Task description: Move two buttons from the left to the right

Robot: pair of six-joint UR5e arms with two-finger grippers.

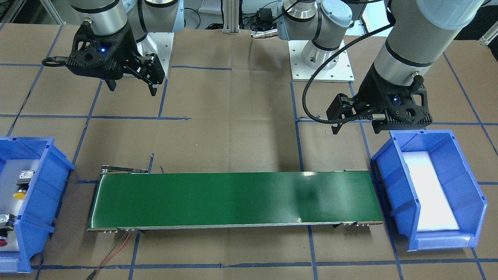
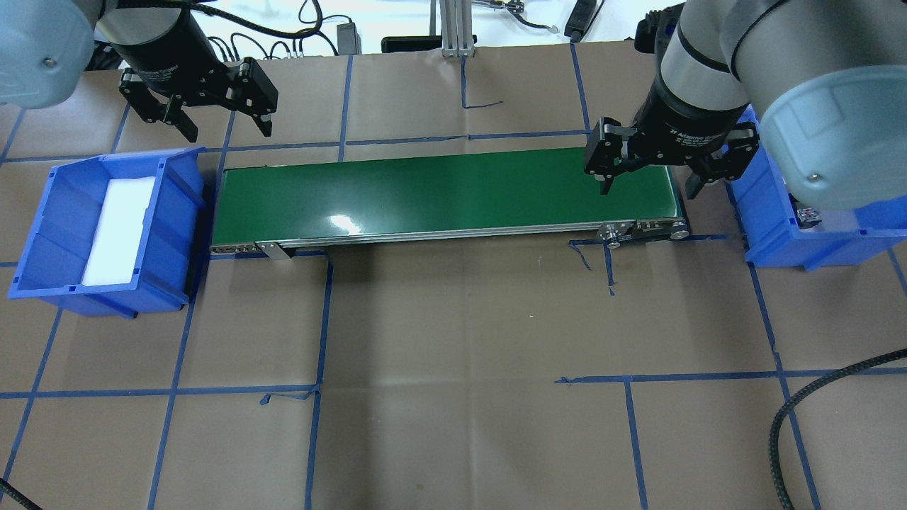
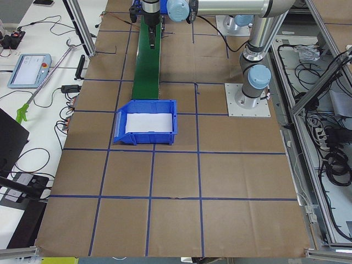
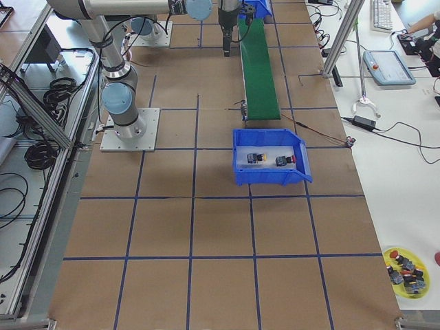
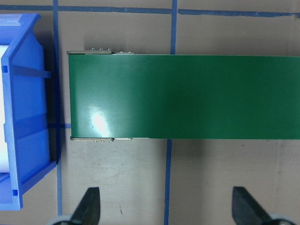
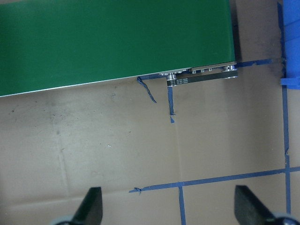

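Observation:
The yellow-capped button (image 1: 20, 190) and the red-capped button (image 1: 4, 233) lie on white foam in the blue bin (image 1: 42, 182) on the robot's right side. Both also show in the exterior right view (image 4: 256, 158), (image 4: 285, 161). My right gripper (image 1: 132, 86) is open and empty, hovering over the table beside the right end of the green conveyor belt (image 2: 446, 195), and also shows overhead (image 2: 647, 185). My left gripper (image 1: 356, 126) is open and empty near the belt's left end, behind the other blue bin (image 2: 170, 205), which holds only a white pad. Both wrist views show spread fingers (image 5: 89, 206), (image 6: 91, 206).
The belt runs between the two bins. Blue tape lines grid the brown table. The arms' white base plates (image 1: 323, 62) stand at the robot's side. A thin red wire (image 1: 116, 245) trails from the belt's right end. A yellow dish of spare parts (image 4: 407, 268) sits on a side table.

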